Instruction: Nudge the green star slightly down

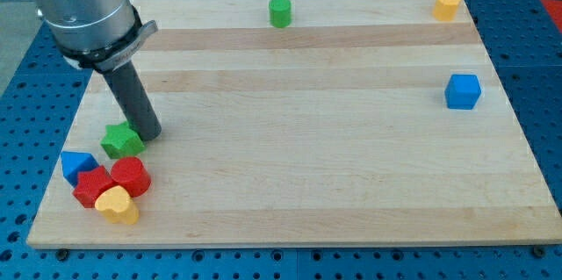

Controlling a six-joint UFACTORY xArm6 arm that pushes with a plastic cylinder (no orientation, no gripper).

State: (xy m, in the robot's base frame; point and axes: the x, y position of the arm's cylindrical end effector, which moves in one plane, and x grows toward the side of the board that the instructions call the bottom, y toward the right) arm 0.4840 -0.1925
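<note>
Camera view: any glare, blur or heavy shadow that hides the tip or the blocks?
Camera view: even, soft lighting, no glare on the board; blocks sharp; my tip casts a faint shadow beside the green star; the arm's upper part is cropped at the view's top.

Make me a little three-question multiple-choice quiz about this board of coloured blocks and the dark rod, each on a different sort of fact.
1. Where is the blue cube?
A. near the view's right edge
B. in the bottom-left cluster
C. at the board's centre

2. How many green blocks are there?
A. one
B. two
C. three

3. My tip is:
A. far from every block
B. right beside the green star
C. resting on a red block

Answers:
1. A, it stands alone there.
2. B, the star and the green cylinder.
3. B, at the star's upper right.
</note>
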